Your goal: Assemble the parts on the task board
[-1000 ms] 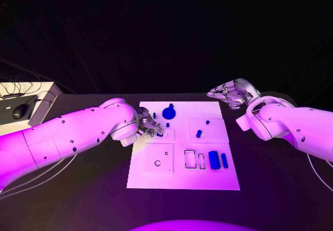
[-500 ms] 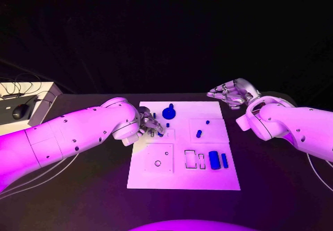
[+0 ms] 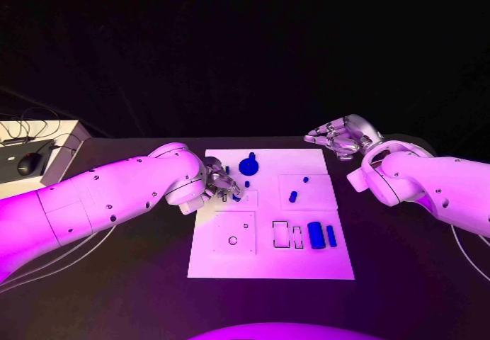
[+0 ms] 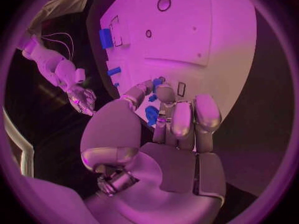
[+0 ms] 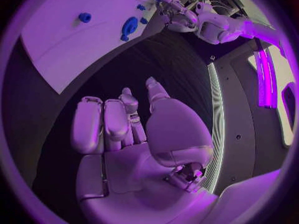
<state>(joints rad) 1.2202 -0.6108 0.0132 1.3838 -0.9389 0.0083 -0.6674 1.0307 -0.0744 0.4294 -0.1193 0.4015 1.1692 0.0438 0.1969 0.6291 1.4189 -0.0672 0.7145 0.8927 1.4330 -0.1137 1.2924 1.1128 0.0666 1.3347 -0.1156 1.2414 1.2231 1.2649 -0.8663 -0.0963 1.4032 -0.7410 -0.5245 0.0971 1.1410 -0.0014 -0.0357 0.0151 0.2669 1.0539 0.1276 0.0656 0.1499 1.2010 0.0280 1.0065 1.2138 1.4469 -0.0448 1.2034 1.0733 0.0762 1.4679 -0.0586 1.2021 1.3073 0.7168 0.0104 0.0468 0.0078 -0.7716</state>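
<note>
The white task board lies in the middle of the black table. My left hand is over the board's left edge, and thumb and fingertips pinch a small blue part low above the board, near a small rectangular slot. On the board are a large round blue part, four small blue pegs and two blue blocks by the empty slots. My right hand hovers off the board's far right corner with its fingers curled in and nothing in them.
A pale desk with a black mouse and cables stands past the table's left edge. Bare black table surface surrounds the board on the left, right and front.
</note>
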